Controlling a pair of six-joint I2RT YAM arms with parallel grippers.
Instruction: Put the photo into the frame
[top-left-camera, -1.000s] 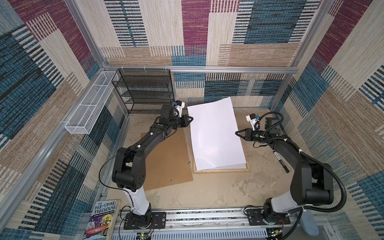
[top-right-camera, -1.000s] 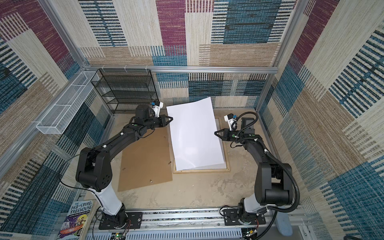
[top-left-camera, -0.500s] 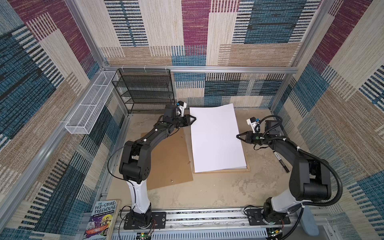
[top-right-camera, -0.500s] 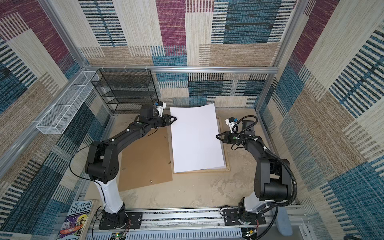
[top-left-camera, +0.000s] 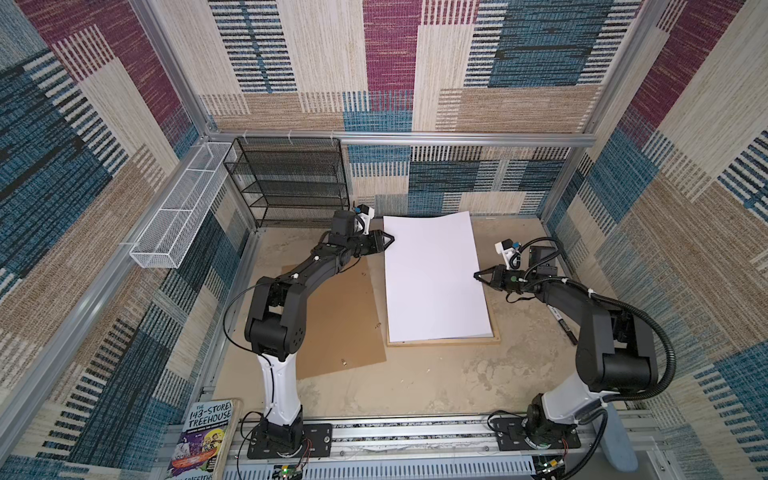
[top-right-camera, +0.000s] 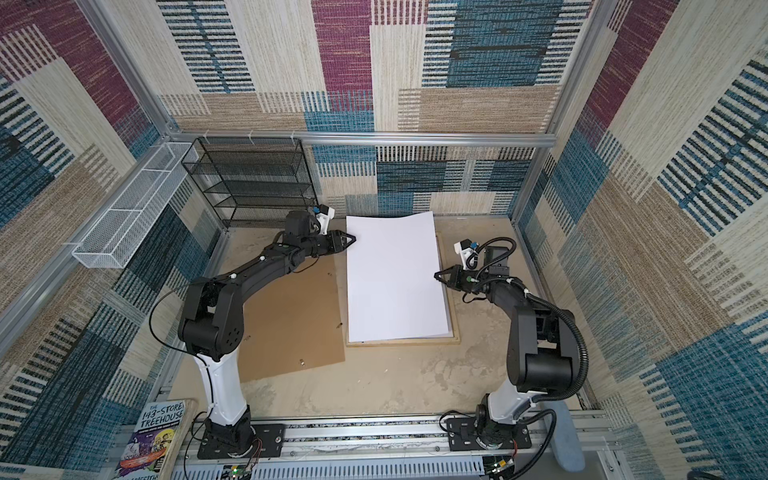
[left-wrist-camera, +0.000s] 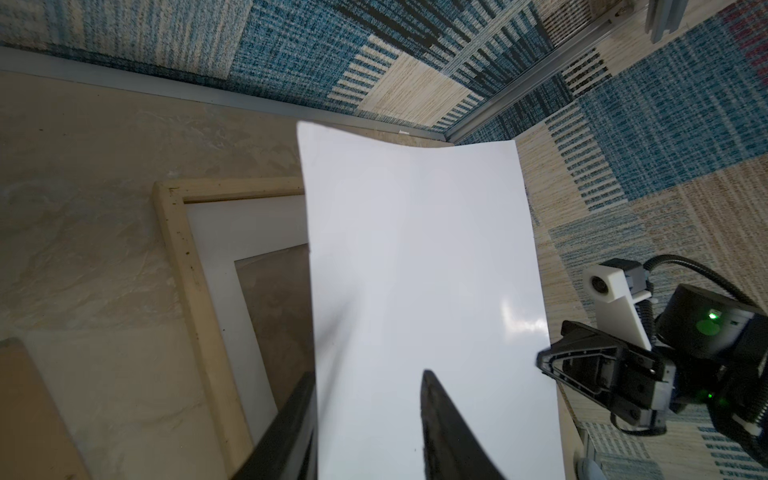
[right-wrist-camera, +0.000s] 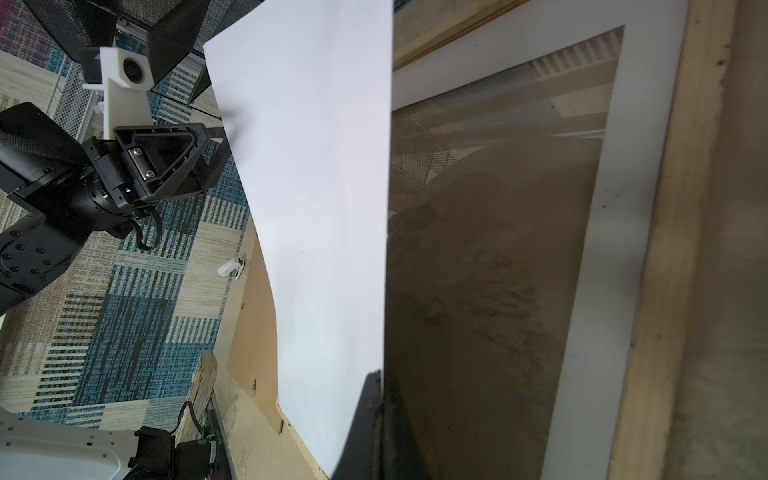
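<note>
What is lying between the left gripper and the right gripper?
The photo, white side up, spans from the left gripper to the right gripper, as both top views show.

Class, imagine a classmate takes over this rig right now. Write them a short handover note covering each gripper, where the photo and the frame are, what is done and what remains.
Left gripper: fingers open, straddling the left edge of the photo near its far end.
Right gripper: shut on the photo's right edge.
Photo: white side up over the frame, near end down by the frame's near strip, the rest lifted and bowed above the white mat.
Brown backing board: lying left of the frame.
Done: photo brought over the frame.
Left: lower it flat inside the strips, probably square it, then open the right gripper.
</note>
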